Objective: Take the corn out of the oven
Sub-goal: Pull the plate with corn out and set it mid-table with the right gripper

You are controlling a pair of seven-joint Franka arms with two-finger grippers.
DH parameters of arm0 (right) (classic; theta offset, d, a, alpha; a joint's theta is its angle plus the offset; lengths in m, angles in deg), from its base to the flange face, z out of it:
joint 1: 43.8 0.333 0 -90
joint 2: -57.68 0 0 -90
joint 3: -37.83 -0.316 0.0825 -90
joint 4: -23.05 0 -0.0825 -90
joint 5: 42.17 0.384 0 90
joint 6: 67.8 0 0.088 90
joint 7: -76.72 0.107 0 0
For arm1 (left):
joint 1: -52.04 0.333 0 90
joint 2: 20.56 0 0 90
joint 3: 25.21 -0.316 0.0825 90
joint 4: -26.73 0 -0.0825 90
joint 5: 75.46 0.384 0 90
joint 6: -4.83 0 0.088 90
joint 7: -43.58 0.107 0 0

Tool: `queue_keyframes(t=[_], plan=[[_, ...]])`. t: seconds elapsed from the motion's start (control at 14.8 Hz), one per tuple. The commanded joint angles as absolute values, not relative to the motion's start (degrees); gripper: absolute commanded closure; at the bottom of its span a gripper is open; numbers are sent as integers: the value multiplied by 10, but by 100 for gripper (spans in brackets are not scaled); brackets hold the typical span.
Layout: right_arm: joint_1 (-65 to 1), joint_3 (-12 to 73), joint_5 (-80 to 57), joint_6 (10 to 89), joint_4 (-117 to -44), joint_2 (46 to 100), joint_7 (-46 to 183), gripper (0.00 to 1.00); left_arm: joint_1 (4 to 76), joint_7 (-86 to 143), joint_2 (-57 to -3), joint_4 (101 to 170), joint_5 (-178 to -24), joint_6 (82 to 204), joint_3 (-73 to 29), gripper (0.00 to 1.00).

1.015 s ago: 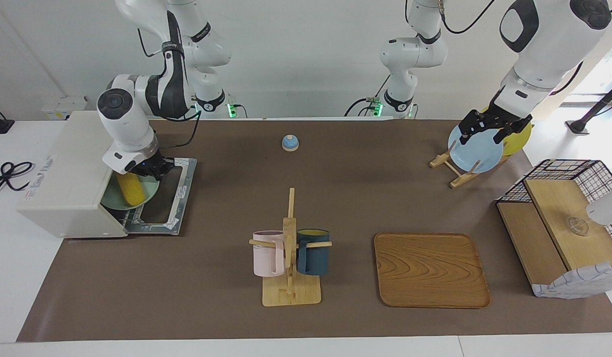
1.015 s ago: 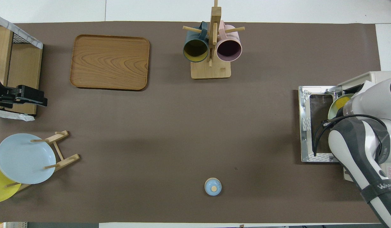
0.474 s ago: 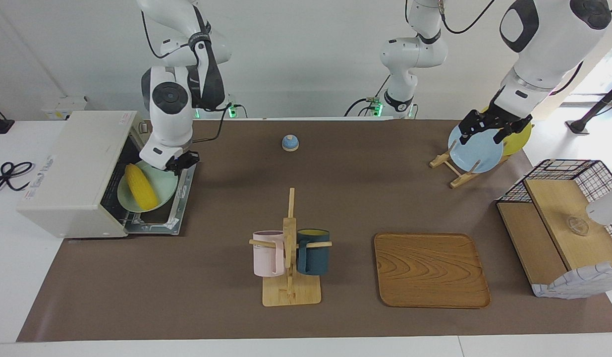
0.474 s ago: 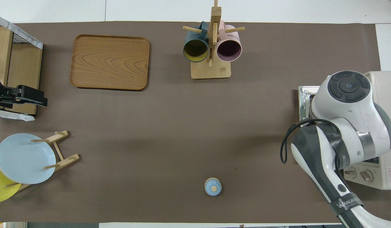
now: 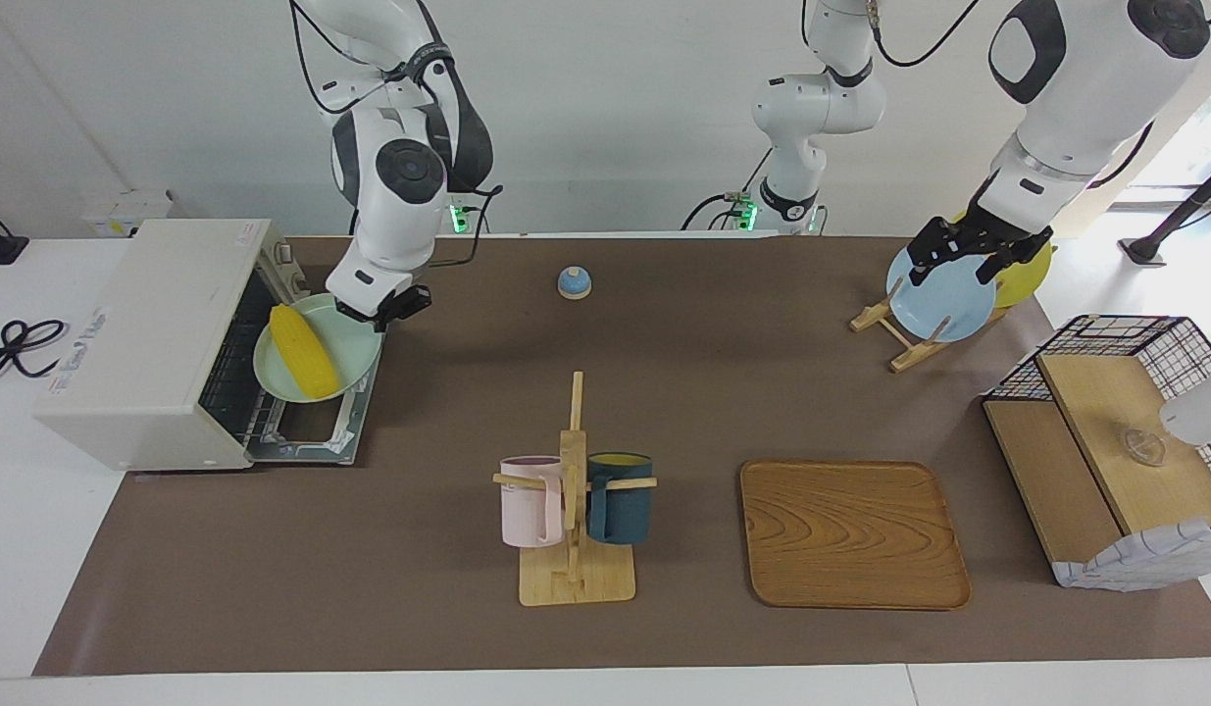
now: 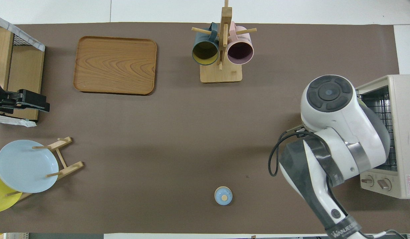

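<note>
The yellow corn (image 5: 304,351) lies on a pale green plate (image 5: 355,338). My right gripper (image 5: 377,307) is shut on that plate's rim and holds it in the air over the oven's dropped-open door (image 5: 316,431). The off-white oven (image 5: 144,333) stands at the right arm's end of the table, and its wire rack (image 5: 234,378) is bare. In the overhead view my right arm covers the plate and corn; only the oven (image 6: 404,132) shows there. My left gripper (image 5: 958,267) waits open by the basket shelf, near the blue plate (image 5: 943,299) in the plate rack.
A small blue bell (image 5: 574,282) sits near the robots at mid-table. A wooden mug stand (image 5: 575,490) with a pink and a dark blue mug, a wooden tray (image 5: 853,534) and a wire-and-wood basket shelf (image 5: 1115,441) stand farther out. A yellow plate (image 5: 1029,270) leans beside the blue one.
My right arm has drawn the green plate with the corn out of the oven and lifted it over the open door. The left arm has stayed still.
</note>
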State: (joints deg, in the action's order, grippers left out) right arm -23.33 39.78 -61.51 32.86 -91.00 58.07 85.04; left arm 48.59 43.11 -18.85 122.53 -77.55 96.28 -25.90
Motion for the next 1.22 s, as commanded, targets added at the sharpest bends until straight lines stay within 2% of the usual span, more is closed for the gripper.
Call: queue_keyframes(t=[0.0,0.34,0.61,0.68,0.88,1.15], plan=[[-175,392,-580,317,-867,609,942,100,491,433,-181,1225,-763,951,-256,0],[-81,391,-529,321,-778,680,1072,100,491,432,-181,1225,-763,952,-257,0],[10,391,-539,312,-647,825,1218,100,491,433,-181,1225,-763,952,-258,0],[12,391,-536,319,-639,841,1236,100,491,432,-181,1225,-762,954,-258,0],[16,378,-514,379,-658,847,1239,100,492,433,-181,1225,-762,957,-260,0],[8,377,-484,414,-687,843,1241,100,492,433,-182,1225,-761,958,-261,0]])
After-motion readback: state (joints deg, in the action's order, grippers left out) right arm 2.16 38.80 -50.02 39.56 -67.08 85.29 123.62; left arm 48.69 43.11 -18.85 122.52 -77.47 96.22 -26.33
